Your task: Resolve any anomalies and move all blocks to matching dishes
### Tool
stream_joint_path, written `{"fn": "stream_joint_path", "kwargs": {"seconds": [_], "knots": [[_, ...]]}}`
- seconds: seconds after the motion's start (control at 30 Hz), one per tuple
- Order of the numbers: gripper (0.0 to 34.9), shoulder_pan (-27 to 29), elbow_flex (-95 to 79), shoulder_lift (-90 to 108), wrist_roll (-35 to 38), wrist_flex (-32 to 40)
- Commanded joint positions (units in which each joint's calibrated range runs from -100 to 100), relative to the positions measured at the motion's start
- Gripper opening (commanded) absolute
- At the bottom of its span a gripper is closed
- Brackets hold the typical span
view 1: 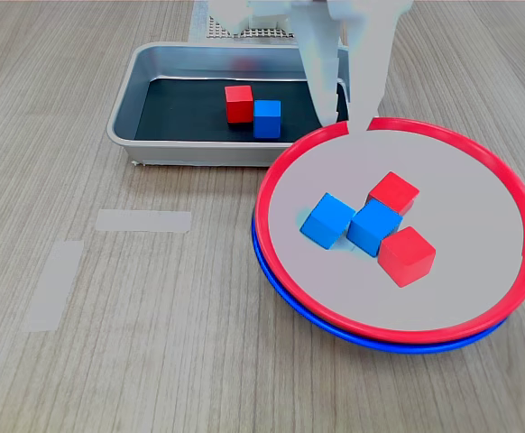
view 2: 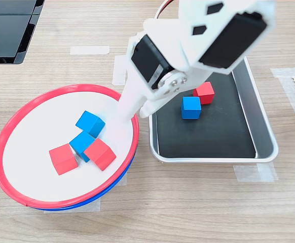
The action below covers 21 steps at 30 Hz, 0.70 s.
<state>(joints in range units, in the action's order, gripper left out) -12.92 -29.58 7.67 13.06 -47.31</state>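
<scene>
Plates sit stacked, the red-rimmed plate (view 1: 290, 167) nested on the blue-rimmed plate (view 1: 285, 284), so we pinch its rim nearest the tray (view 1: 127, 99) squarely, gripper (view 1: 357, 122) narrowed there, keeping its four blocks (view 1: 371, 225) level.

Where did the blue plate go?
The blue plate is hiding right under the red plate, stacked, so only its rim peeks out along the bottom edge in both exterior views, beside the metal tray.
</scene>
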Motion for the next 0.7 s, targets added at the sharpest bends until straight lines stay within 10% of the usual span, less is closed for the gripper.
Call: {"fn": "stream_joint_path", "kwargs": {"seconds": [0.0, 0.67], "knots": [[8.8, -0.11, 2.96, -2.43, 0.10, 3.11], [5.8, -0.21, 6.69, -11.81, 0.24, 11.20]]}}
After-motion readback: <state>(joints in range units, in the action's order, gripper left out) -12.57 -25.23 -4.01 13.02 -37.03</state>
